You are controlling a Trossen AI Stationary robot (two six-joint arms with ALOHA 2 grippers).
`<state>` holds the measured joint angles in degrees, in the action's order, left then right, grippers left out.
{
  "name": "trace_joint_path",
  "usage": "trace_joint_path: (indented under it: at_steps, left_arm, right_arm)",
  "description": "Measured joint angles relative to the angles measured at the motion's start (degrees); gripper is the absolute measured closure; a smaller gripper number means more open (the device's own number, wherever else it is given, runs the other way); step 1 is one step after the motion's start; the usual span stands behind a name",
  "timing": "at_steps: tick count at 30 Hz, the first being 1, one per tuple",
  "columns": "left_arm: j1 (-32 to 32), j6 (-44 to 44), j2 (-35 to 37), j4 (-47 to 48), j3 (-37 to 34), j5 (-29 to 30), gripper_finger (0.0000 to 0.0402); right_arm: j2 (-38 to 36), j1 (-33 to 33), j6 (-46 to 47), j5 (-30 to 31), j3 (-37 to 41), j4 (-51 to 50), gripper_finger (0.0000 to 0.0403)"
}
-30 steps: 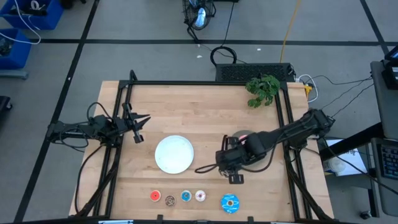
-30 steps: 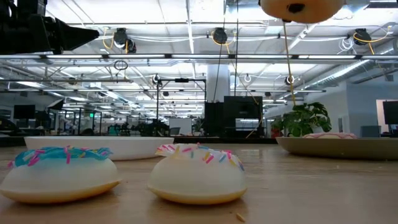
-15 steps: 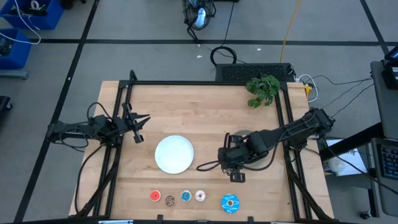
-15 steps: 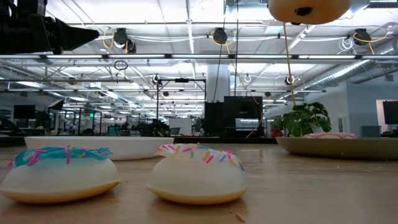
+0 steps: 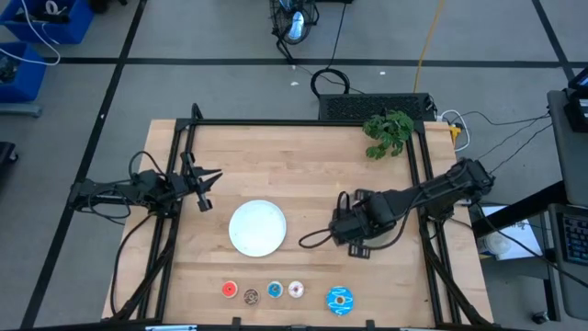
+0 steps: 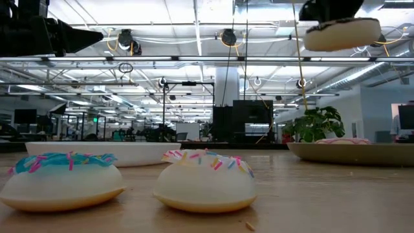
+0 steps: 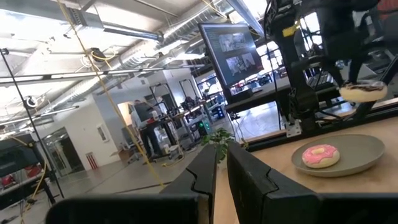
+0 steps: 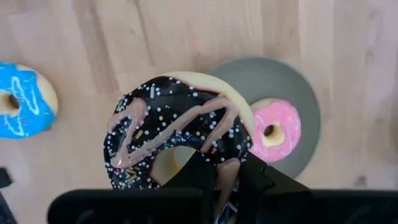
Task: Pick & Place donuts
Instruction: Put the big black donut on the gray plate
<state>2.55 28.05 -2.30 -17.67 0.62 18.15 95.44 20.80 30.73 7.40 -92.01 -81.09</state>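
My right gripper (image 5: pixel 352 230) is shut on the chocolate sprinkled donut (image 8: pixel 180 134) and holds it in the air next to the grey plate (image 8: pixel 298 93). The pink donut (image 8: pixel 275 129) lies flat on that plate. The low view shows the held donut (image 6: pixel 341 32) high above the grey plate (image 6: pixel 352 152). The blue sprinkled donut (image 5: pixel 340 298) and the tiny red (image 5: pixel 230 290), brown (image 5: pixel 251 295), blue (image 5: pixel 275 291) and white-pink (image 5: pixel 296 291) donuts lie in a row near the table's near edge. My left gripper (image 5: pixel 204 188) waits, slightly open, at the table's left. My right gripper pinches one section of the chocolate donut's ring (image 8: pixel 227 163) between its two fingers, pointing down from above. One finger (image 8: pixel 198 171) stands at the hole and the other (image 8: pixel 258 177) outside the ring. The donut is lifted clear, roughly level, icing up.
A white plate (image 5: pixel 257 227) sits at the table's middle, left of my right gripper. A potted plant (image 5: pixel 388 131) stands at the far right corner. Black frame rails (image 5: pixel 175 230) run along both sides of the wooden table.
My right gripper has carried the chocolate donut toward the table's right and far side, closer to the grey plate. In the low view the donut has moved right, come slightly lower, and levelled out from showing its underside.
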Motion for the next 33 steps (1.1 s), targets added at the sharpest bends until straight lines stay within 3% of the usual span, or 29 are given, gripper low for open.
trace_joint_path:
  at_steps: [4,11,18,24,33]
  left_arm:
    - [0.0,0.1,0.0,0.1,0.0,0.0,0.0355]
    - [0.0,0.1,0.0,0.1,0.0,0.0,0.0355]
    - [0.0,0.1,0.0,0.0,0.0,0.0,0.0355]
    - [0.0,0.1,0.0,-0.1,0.0,0.0,0.0355]
    - [0.0,0.1,0.0,-0.1,0.0,0.0,0.0355]
  right_arm:
    - [-4.0,-0.7,2.3,-0.1,6.8,2.0,0.0385]
    - [-14.9,-2.1,8.5,-3.2,25.3,13.8,0.0385]
    - [-20.1,-6.0,13.8,-6.1,40.1,14.7,0.0385]
    - [-20.5,-9.3,13.1,-9.0,44.4,18.9,0.0385]
    - [-20.5,-10.7,12.2,-14.0,44.7,22.0,0.0385]
